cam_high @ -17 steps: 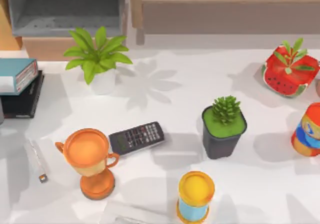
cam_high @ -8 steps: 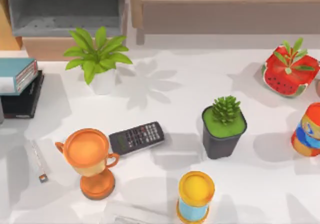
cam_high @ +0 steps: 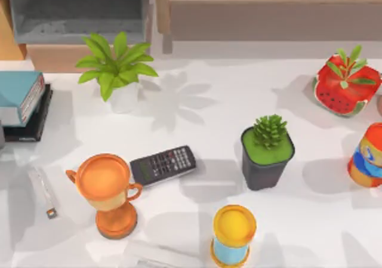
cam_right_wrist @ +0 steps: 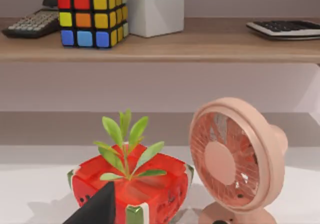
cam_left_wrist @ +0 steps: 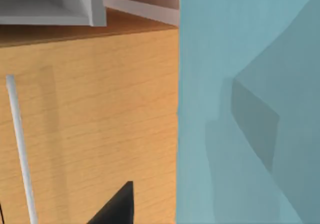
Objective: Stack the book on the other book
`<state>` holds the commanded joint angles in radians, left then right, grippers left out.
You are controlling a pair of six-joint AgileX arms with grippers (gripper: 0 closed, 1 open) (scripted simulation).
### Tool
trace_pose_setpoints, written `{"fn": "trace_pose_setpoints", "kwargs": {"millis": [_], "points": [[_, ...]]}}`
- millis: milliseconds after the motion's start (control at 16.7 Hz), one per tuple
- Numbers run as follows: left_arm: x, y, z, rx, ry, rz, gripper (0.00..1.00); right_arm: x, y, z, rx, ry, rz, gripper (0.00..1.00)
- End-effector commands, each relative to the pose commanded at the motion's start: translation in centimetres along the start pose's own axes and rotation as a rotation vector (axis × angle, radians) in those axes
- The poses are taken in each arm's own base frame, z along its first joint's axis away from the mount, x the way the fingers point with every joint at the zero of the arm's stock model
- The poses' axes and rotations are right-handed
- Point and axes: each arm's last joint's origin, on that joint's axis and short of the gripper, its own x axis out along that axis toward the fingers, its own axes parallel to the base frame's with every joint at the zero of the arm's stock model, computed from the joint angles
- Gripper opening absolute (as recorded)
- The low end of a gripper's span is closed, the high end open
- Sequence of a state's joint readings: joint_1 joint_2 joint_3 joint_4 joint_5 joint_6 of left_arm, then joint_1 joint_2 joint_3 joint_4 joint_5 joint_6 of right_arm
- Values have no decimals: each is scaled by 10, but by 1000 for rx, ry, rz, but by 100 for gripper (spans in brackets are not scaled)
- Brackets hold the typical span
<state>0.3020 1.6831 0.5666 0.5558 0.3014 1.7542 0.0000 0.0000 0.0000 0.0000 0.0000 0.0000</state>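
Book set on the other book — release step in hand

The teal book [cam_high: 18, 95] is seen lying on the black book [cam_high: 33, 122] at the surface's left edge; pincer state cannot be told — a clean withdrawal is called for next.

Teal book [cam_high: 18, 92] – matt smooth cover; black book [cam_high: 33, 120] – matt; trophy [cam_high: 107, 187] glossy.
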Motion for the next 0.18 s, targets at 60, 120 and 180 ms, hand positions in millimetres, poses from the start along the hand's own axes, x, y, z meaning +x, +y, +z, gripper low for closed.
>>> {"fn": "trace_pose_setpoints", "kwargs": {"millis": [60,120,180], "points": [[0,0,0,0,0,0,100,0,0,0,0,0,0,100],[0,0,0,0,0,0,100,0,0,0,0,0,0,100],[0,0,0,0,0,0,100,0,0,0,0,0,0,100]]}}
